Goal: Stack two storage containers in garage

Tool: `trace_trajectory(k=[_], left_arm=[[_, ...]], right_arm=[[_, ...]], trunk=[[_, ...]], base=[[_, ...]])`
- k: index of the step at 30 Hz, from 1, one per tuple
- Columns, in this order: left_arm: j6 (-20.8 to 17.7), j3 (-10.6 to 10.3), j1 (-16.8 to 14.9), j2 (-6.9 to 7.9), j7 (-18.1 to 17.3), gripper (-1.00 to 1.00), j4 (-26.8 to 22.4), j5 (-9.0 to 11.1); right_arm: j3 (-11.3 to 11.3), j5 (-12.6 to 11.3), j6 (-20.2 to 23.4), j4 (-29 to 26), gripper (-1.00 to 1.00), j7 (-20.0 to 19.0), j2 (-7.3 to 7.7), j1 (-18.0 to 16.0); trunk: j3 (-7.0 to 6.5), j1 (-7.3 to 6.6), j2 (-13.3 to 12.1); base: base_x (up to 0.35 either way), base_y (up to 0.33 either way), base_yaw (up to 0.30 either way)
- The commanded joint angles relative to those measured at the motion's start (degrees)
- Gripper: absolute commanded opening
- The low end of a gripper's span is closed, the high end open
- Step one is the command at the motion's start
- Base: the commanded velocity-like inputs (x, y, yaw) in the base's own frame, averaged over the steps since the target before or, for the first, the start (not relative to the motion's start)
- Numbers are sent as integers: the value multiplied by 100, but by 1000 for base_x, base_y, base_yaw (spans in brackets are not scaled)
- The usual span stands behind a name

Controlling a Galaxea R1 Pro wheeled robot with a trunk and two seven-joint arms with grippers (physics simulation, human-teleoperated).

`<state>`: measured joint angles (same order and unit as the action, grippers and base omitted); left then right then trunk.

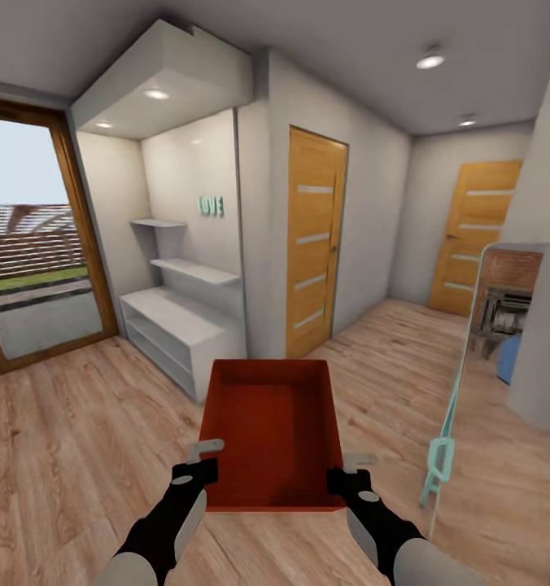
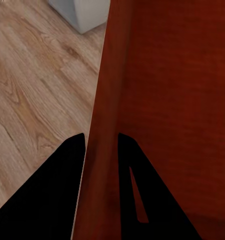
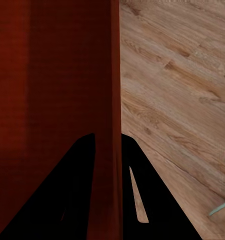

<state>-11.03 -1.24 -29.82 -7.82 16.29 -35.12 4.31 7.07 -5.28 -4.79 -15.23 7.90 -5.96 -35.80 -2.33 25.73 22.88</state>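
- Just ahead of the white shelf unit (image 1: 181, 334), on the plank floor (image 1: 80, 423), I carry one storage container (image 1: 273, 431) level between both arms.
- My left gripper (image 1: 200, 462) pinches its left long wall; my right gripper (image 1: 350, 470) pinches the right wall, each thin wall between closed fingers.
- Its long axis points away from me, toward the near wooden door (image 1: 314, 240).
- I judge transit continues; no garage in sight.
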Motion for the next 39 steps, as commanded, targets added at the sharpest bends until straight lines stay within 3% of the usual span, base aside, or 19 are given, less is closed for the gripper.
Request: trace_trajectory(k=[1, 17, 39], left_arm=[[-31, 98, -2, 114, 58, -100, 0, 97], [-31, 98, 0, 114, 58, -100, -4, 98], [-31, 98, -4, 114, 58, -100, -4, 97]], right_arm=[[-39, -12, -154, -15, -100, 27, 59, -6], [-32, -9, -132, -15, -100, 11, 51, -6], [-30, -8, -123, -15, -100, 10, 50, -6]], trunk=[[2, 5, 4], [2, 5, 4], [2, 5, 4]], base=[[322, 71, 0], [322, 71, -8], [322, 71, -229]])
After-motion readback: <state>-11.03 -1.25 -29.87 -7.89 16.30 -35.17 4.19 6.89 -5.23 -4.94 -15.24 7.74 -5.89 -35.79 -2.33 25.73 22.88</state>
